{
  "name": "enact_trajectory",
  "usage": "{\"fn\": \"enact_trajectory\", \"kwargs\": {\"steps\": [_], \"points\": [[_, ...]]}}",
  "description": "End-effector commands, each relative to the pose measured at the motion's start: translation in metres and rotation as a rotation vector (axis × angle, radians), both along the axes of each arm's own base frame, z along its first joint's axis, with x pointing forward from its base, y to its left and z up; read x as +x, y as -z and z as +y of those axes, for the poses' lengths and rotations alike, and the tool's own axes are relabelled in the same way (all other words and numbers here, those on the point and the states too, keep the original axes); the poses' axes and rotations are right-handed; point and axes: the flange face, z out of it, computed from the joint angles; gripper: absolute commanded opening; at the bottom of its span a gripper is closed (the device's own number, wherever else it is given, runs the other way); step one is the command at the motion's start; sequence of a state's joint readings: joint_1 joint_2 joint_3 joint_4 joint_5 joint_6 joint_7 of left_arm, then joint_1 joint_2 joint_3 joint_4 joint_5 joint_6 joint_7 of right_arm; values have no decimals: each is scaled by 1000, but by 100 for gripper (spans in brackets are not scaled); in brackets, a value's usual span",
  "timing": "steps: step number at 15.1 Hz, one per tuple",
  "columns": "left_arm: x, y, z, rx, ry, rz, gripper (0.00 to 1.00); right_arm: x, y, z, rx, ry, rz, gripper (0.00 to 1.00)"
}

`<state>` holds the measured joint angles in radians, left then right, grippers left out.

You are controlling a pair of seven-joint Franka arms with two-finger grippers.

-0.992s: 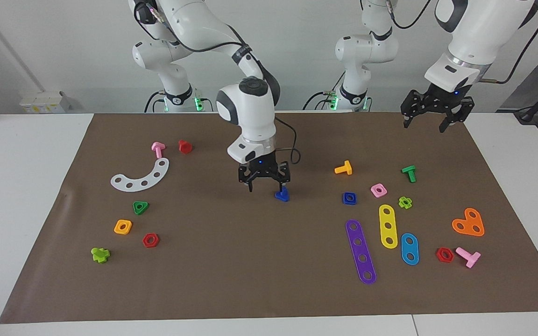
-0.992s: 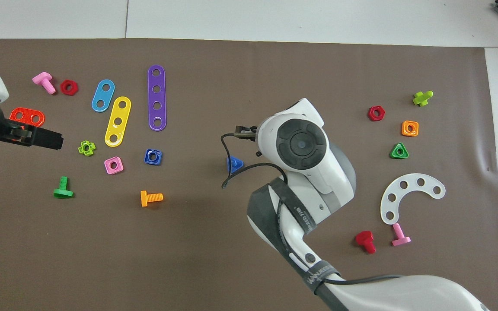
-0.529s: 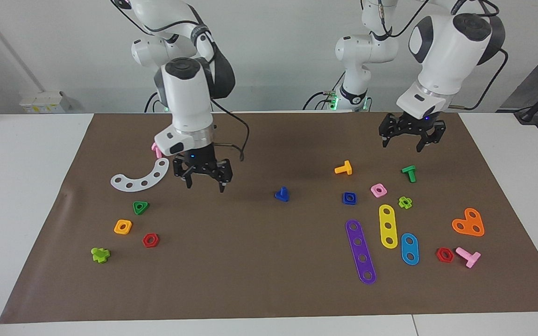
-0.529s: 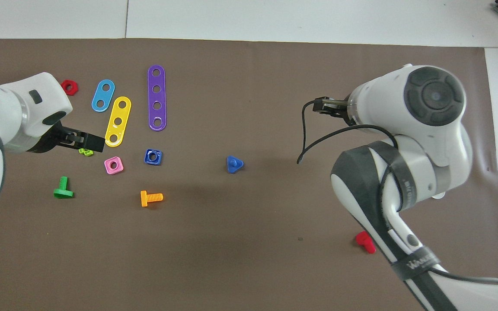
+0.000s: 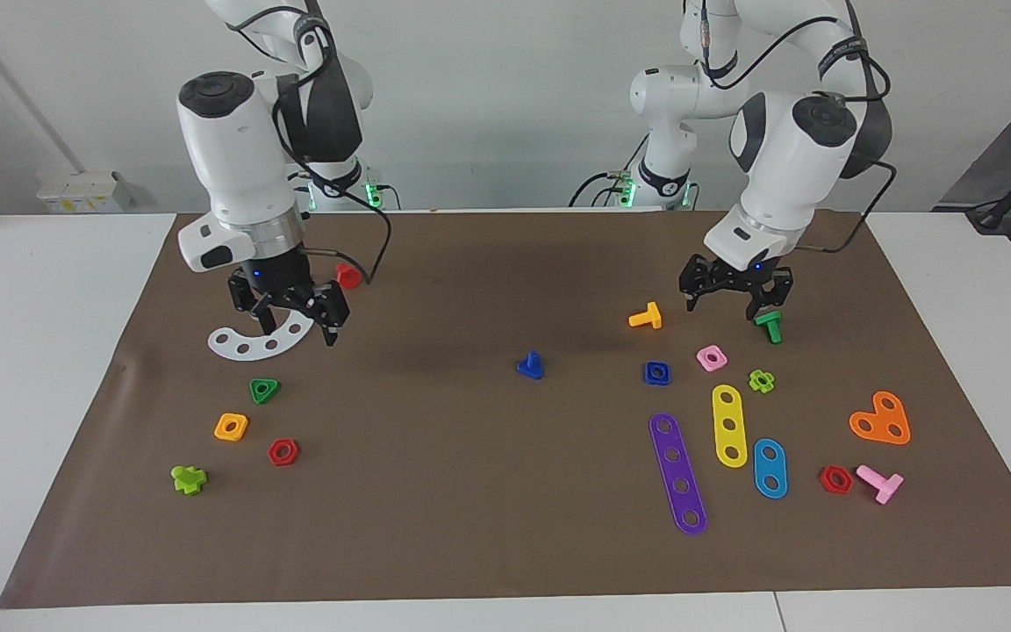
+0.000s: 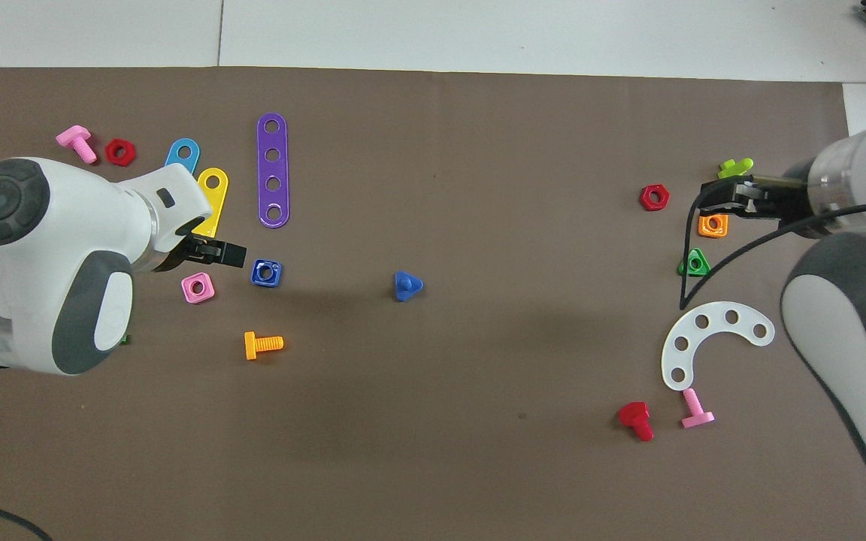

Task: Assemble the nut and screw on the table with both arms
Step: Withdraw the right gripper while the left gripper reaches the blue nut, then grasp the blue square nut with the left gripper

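The screw (image 5: pixel 530 365) is seen standing head-down mid-mat, untouched; the nut (image 5: pixel 656 373) lies at its 3 o'clock in the facing view. Both the left gripper (image 5: pixel 730 300) and right gripper (image 5: pixel 291 316) are held wide, empty, above the mat (image 5: pixel 488 491).

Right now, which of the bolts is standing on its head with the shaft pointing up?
The dark blue screw, alone mid-mat with its stubby shaft pointing up. The orange bolt and the pink bolt lie on their sides.
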<state>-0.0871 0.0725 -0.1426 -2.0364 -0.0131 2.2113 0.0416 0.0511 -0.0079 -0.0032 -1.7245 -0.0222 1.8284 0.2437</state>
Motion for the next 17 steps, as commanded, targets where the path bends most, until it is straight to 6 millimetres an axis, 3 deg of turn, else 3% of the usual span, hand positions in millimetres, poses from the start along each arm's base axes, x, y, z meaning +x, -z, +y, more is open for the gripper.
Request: {"fn": "enact_trajectory", "kwargs": {"steps": [1, 2, 11, 17], "points": [[-3, 22, -4, 9, -7, -16, 99, -23, -50, -25, 31, -63, 34, 100], [-3, 30, -13, 5, 8, -16, 99, -27, -59, -25, 34, -64, 55, 100], [8, 110, -38, -12, 1, 17, 93, -34, -51, -18, 34, -30, 97, 100], [2, 118, -38, -6, 2, 38, 85, -36, -51, -16, 34, -34, 118, 100]]}}
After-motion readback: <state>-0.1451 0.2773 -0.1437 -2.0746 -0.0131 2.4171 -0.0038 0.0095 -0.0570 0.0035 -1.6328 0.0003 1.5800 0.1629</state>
